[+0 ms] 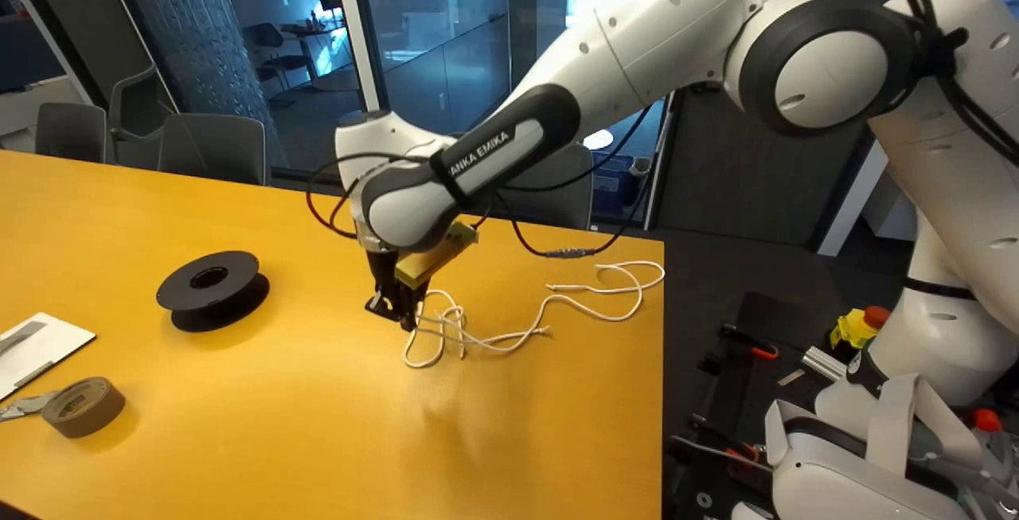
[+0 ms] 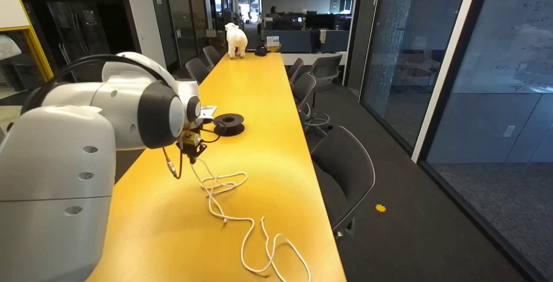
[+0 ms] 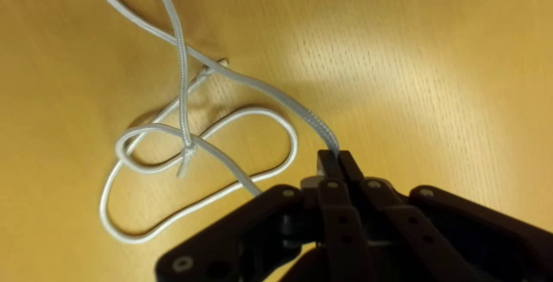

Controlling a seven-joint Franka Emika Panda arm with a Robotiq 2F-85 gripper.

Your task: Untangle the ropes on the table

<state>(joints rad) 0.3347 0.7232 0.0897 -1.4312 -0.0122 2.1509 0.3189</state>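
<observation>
White ropes lie on the yellow table, loosely looped and crossing over one another. In an exterior view one wavy strand trails toward the table's edge. A loop and crossings with two short knotted ends show in the wrist view, left of my gripper. Its fingertips are pinched together on a rope strand, which bends up from the pile to them. Another strand disappears behind the finger linkage. From an exterior view the gripper hangs above the table, rope sloping down from it. Beyond the fingertips the held rope is hidden.
A black spool stands on the table beyond the gripper, with a grey tape roll and a white flat object farther off. Dark chairs line the table's side. A white stuffed animal is at the far end.
</observation>
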